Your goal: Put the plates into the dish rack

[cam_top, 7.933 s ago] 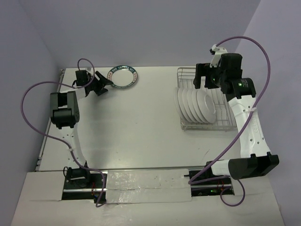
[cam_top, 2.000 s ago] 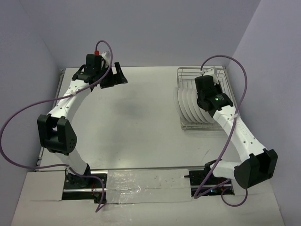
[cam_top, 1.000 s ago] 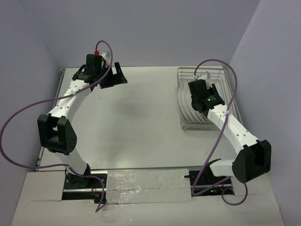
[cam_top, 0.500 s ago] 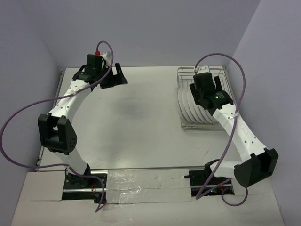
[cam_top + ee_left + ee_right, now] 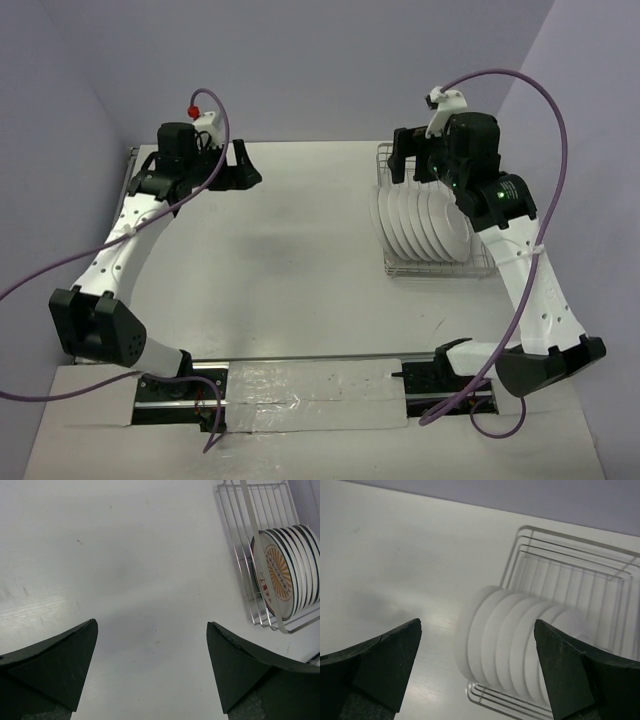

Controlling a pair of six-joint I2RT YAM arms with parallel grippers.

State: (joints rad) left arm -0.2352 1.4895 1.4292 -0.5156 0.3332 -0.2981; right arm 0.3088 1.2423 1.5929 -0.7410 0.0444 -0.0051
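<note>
Several white plates [image 5: 415, 220] stand on edge in a row in the silver wire dish rack [image 5: 470, 266] at the far right. My right gripper [image 5: 415, 168] hovers open and empty above the rack's far left end. Its wrist view looks down on the blurred plates [image 5: 520, 645] and rack [image 5: 570, 565] between the open gripper [image 5: 477, 622]. My left gripper [image 5: 243, 166] is open and empty at the far left of the table. Its open gripper [image 5: 151, 624] faces bare table, with the rack [image 5: 240, 540] and plates [image 5: 285, 575] top right; the front plate shows an orange centre pattern.
The white table [image 5: 300, 250] shows no loose plate. Purple cables loop over both arms. The back wall stands just behind the rack and the left gripper. A foil-covered strip [image 5: 310, 395] lies between the arm bases at the near edge.
My right gripper has risen off the racked plates to above the rack's far end. My left arm has risen. The green-rimmed plate seen earlier on the table is gone.
</note>
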